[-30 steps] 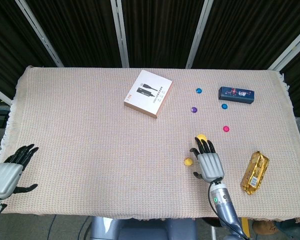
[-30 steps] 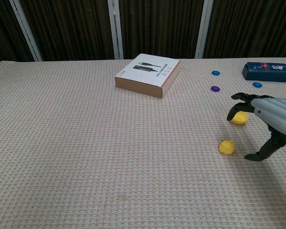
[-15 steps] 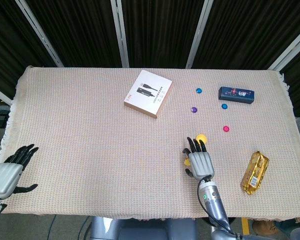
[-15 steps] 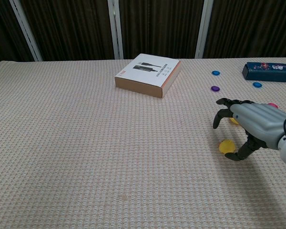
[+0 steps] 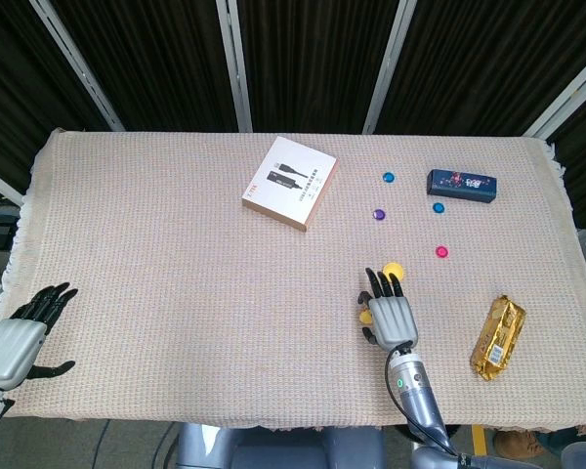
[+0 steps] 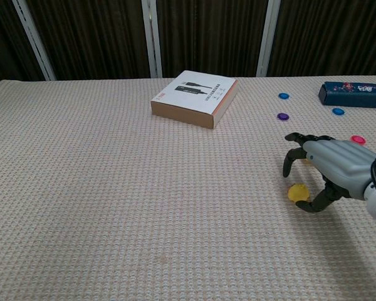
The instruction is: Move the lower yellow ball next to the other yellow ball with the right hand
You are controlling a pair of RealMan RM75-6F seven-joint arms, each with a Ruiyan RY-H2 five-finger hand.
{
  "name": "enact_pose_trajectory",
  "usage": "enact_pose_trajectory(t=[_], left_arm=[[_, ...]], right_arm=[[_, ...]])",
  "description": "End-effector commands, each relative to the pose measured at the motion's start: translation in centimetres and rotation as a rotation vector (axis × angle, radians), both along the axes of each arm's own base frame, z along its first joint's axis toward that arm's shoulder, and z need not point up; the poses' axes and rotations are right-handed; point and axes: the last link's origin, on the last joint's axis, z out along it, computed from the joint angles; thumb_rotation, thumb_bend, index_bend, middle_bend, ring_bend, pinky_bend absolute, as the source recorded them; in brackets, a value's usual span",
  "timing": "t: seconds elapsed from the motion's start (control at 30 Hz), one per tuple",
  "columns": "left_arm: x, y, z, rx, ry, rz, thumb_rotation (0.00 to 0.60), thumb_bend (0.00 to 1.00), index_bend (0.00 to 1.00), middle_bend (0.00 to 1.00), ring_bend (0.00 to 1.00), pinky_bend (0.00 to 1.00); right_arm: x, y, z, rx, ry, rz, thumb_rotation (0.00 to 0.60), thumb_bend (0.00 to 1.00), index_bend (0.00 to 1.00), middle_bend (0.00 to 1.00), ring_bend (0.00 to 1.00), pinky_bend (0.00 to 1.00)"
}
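The right hand (image 6: pixel 329 168) arches palm-down partly over the lower yellow ball (image 6: pixel 296 192), fingers spread and curled around it with the thumb close at its near right side; whether any finger touches the ball cannot be told, and it lies on the cloth, not lifted. From overhead the hand (image 5: pixel 391 313) covers only the right edge of that ball, leaving most of it in view. Since a second ago the hand has slid left from beside the ball to partly above it, and over the last half second it has barely shifted. The other yellow ball (image 5: pixel 394 271) sits just beyond the fingertips, farther up the table. The left hand (image 5: pixel 18 337) rests open at the near left edge, unchanged. Counting outward: two yellow balls; four small discs, of which two are blue (image 5: pixel 389 178) (image 5: pixel 439 207), one purple (image 5: pixel 379 214) and one pink (image 5: pixel 442 252); one gold snack packet (image 5: pixel 497 337) near right; one dark blue box (image 5: pixel 461 183) far right; one white-topped cardboard box (image 5: pixel 289 182) far centre, all on the woven tablecloth (image 5: pixel 176 264).
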Motion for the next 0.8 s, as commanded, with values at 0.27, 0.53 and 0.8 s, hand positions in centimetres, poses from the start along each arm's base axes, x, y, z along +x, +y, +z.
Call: enact_pose_trajectory(t=[0.27, 0.53, 0.8], left_arm=[[0.07, -0.02, -0.02, -0.004, -0.003, -0.002, 0.6, 0.0, 0.0, 0.0, 0.0, 0.22], [0.13, -0.06, -0.04, -0.006, -0.004, -0.004, 0.6, 0.0, 0.0, 0.0, 0.0, 0.22], [0.14, -0.06, -0.04, -0.008, -0.005, -0.003, 0.6, 0.0, 0.0, 0.0, 0.0, 0.22]], right_arm=[[-0.79, -0.26, -0.52, -0.002, -0.003, -0.006, 0.6, 0.24, 0.43, 0.0, 0.0, 0.0], [-0.9, -0.27, -0.47, -0.006, -0.006, 0.0, 0.6, 0.24, 0.48, 0.0, 0.0, 0.0], [-0.89, -0.27, -0.26, -0.012, -0.01, 0.01, 0.6, 0.24, 0.51, 0.0, 0.0, 0.0]])
